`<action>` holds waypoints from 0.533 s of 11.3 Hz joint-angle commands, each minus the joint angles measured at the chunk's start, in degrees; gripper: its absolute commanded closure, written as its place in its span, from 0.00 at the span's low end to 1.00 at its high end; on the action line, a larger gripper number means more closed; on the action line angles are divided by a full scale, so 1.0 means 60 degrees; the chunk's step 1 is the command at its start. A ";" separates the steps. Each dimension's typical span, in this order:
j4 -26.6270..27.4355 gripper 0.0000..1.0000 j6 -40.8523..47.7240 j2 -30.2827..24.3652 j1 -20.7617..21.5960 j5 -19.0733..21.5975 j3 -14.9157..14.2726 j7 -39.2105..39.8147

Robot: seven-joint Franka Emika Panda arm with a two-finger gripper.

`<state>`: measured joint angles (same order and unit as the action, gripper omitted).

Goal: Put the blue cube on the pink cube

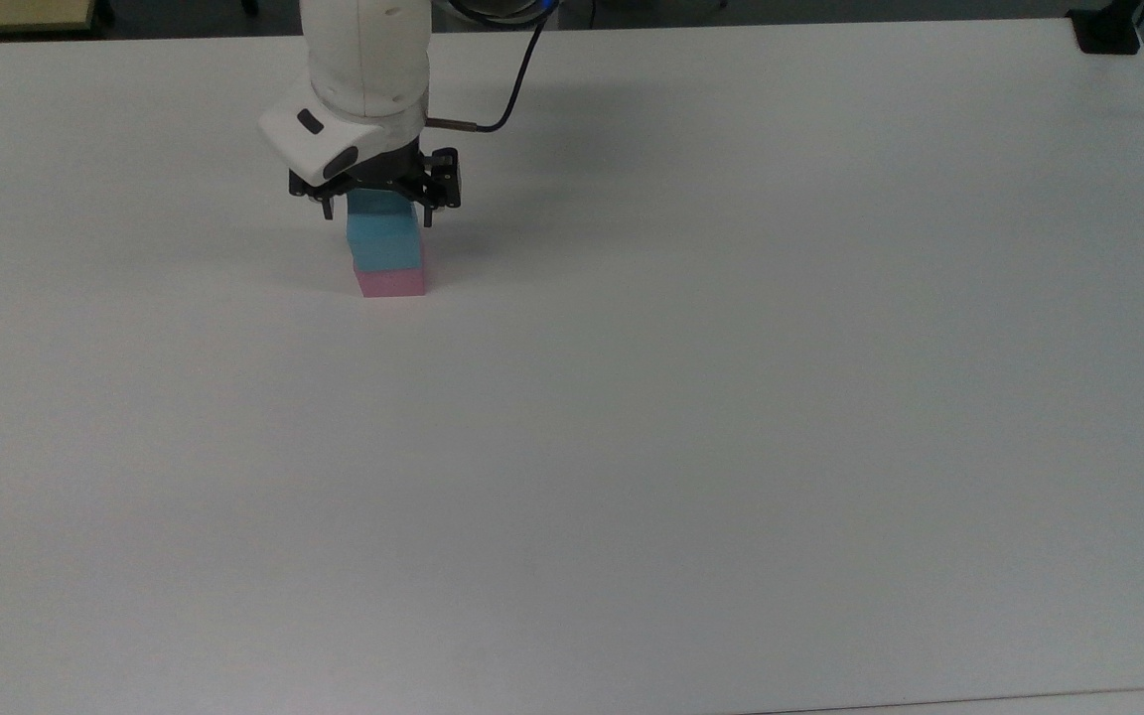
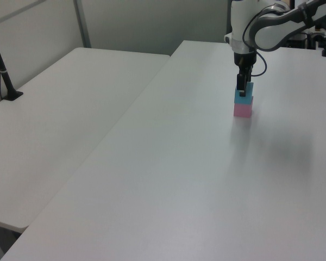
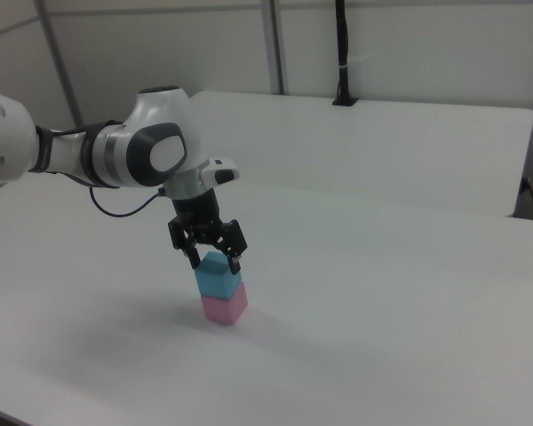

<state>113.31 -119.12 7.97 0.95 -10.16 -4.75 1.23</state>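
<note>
White surface: the table point(image 1: 731, 397) is matte, flat and plain, and carries no readable writing or brand mark.
Blue cube: the blue cube point(image 1: 385, 241) is a matte sky-blue block with plain faces, directly below the gripper point(image 1: 379, 211), its top between the fingertips.
Pink cube: the pink cube point(image 1: 391, 282) is a matte pastel block, right under the blue cube and touching it, the lowest thing beneath the gripper; it rests on the table.
Stack: in the right view the blue cube point(image 3: 218, 274) sits squarely on the pink cube point(image 3: 225, 308), edges nearly flush.
Gripper state: in the right view the gripper point(image 3: 212, 258) has its black fingers spread to either side of the blue cube's top corners, with a sliver of gap at each side; it grips nothing.
Gripper build: black angular fingers under a smooth white housing with a dark oval inset.
Arm pose: the arm point(image 3: 115, 155) reaches in from the right view's left, bends at a rounded grey-and-white joint and points the wrist straight down over the stack.
Cable: a thin dark cable point(image 1: 507, 94) loops off the wrist.
Left view: the gripper point(image 2: 242, 89) hangs upright over the blue cube point(image 2: 243, 98) and pink cube point(image 2: 242, 110).
</note>
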 commanded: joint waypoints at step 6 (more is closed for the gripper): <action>-0.2815 0.00 0.4715 -0.1940 -0.0069 0.1443 -0.0116 -0.0161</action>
<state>98.47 -97.19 0.91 0.81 -4.13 -4.84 0.60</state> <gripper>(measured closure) 0.000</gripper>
